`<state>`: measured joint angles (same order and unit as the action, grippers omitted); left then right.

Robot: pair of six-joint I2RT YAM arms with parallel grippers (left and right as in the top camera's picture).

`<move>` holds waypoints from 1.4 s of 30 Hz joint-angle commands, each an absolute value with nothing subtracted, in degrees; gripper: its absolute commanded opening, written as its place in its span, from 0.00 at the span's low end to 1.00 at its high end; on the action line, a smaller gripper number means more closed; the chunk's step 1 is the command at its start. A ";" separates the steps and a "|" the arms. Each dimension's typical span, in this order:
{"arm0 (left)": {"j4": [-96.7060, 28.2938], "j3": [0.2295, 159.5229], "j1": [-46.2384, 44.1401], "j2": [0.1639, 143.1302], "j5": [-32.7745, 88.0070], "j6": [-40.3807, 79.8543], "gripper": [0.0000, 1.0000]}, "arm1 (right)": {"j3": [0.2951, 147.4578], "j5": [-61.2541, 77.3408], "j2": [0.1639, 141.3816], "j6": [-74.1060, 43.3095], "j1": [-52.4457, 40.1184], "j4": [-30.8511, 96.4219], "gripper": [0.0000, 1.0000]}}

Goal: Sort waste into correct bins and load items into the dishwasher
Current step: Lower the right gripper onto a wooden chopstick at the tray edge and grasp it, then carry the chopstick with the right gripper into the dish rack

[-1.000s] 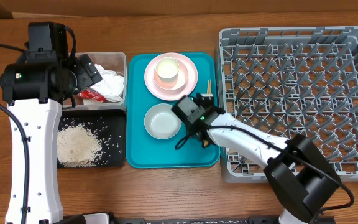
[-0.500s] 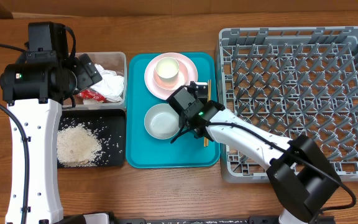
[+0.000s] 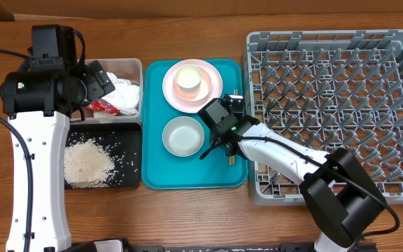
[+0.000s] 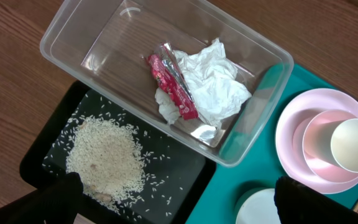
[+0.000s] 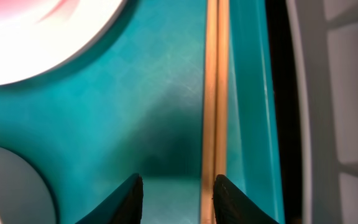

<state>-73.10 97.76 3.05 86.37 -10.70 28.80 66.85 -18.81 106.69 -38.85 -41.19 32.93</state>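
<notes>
Waste looks sorted: crumpled white paper tissue (image 4: 213, 84) and crinkled red wrapper (image 4: 173, 87) in the clear rectangular plastic tub (image 4: 117, 50), loose white rice (image 4: 107, 155) in the black plastic tray (image 4: 185, 180), all beneath the left tool (image 4: 179, 202), which is wide apart and empty. Step in hand, I'd say: loading dishes. Right tool (image 5: 178, 186) is partly apart, clamped on nothing, low over the thin wooden chopsticks (image 5: 215, 93). They lie on the flat teal tray (image 5: 135, 112) between its fingers, close against one. Next move calls for lowering, closing on both sticks, then carrying them to the grey pegged plastic rack (image 3: 327, 35) just beside.
</notes>
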 commanded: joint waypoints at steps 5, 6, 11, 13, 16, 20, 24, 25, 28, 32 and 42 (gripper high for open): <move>-73.08 98.02 3.20 86.56 -10.66 28.95 1.00 | 64.01 -18.24 106.87 -39.05 -41.06 30.06 0.39; -73.08 98.02 3.20 86.56 -10.66 28.95 1.00 | 63.66 -18.41 106.87 -39.05 -41.06 29.74 0.39; -73.08 98.02 3.20 86.56 -10.66 28.95 1.00 | 61.82 -18.41 106.87 -39.05 -41.06 27.07 0.39; -73.08 98.02 3.20 86.56 -10.66 28.95 1.00 | 61.34 -18.59 106.87 -39.05 -41.06 26.74 0.39; -73.08 98.02 3.20 86.56 -10.66 28.95 1.00 | 60.42 -18.57 106.87 -39.05 -41.06 25.82 0.39; -73.08 98.02 3.20 86.56 -10.66 28.95 1.00 | 59.99 -18.22 106.87 -39.07 -41.08 26.02 0.39; -73.08 98.02 3.20 86.56 -10.66 28.95 1.00 | 59.99 -15.92 106.87 -39.07 -41.12 26.46 0.38; -73.08 98.02 3.20 86.56 -10.66 28.95 1.00 | 59.99 -14.94 106.87 -39.07 -41.12 26.44 0.35; -73.08 98.02 3.20 86.56 -10.66 28.95 1.00 | 59.99 -13.98 106.87 -39.07 -41.12 26.48 0.24; -73.08 98.02 3.20 86.56 -10.66 28.95 1.00 | 60.01 -13.80 106.85 -39.07 -41.12 27.03 0.10; -73.08 98.02 3.20 86.56 -10.66 28.95 1.00 | 64.25 -13.80 106.61 -39.09 -41.12 34.26 0.04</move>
<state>-73.10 97.76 3.05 86.37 -10.70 28.80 61.65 -14.94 106.67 -38.98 -41.19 31.03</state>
